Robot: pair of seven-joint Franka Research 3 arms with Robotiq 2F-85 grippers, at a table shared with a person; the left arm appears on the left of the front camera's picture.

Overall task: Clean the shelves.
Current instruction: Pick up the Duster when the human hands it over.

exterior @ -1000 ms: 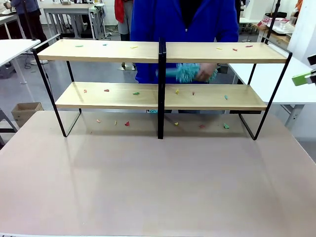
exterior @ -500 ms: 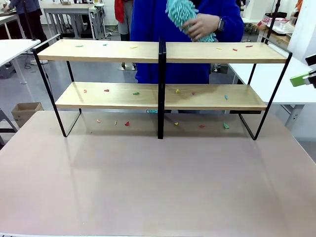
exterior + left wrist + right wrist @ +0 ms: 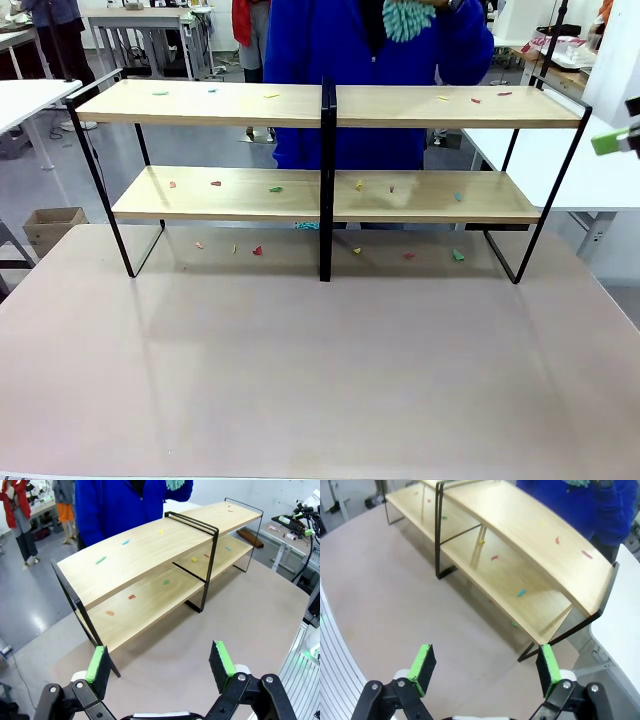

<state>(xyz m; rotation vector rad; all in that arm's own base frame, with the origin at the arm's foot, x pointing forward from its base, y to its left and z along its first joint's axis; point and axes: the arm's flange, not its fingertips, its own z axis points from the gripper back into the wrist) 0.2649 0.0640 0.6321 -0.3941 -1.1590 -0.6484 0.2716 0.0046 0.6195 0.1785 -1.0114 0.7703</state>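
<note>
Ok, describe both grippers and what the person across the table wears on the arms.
The left gripper and the right gripper look alike. Each has two black fingers built of jointed links with silver pivot pins, and each finger is tipped by a flat bright green pad. The person wears a bright blue top with long sleeves.

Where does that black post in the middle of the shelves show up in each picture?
Front view: central black post, dead centre, upright.
Left wrist view: the post right of centre, upper half.
Right wrist view: the post at upper left.
Shared landmark: the person's blue top behind the shelves.
</note>
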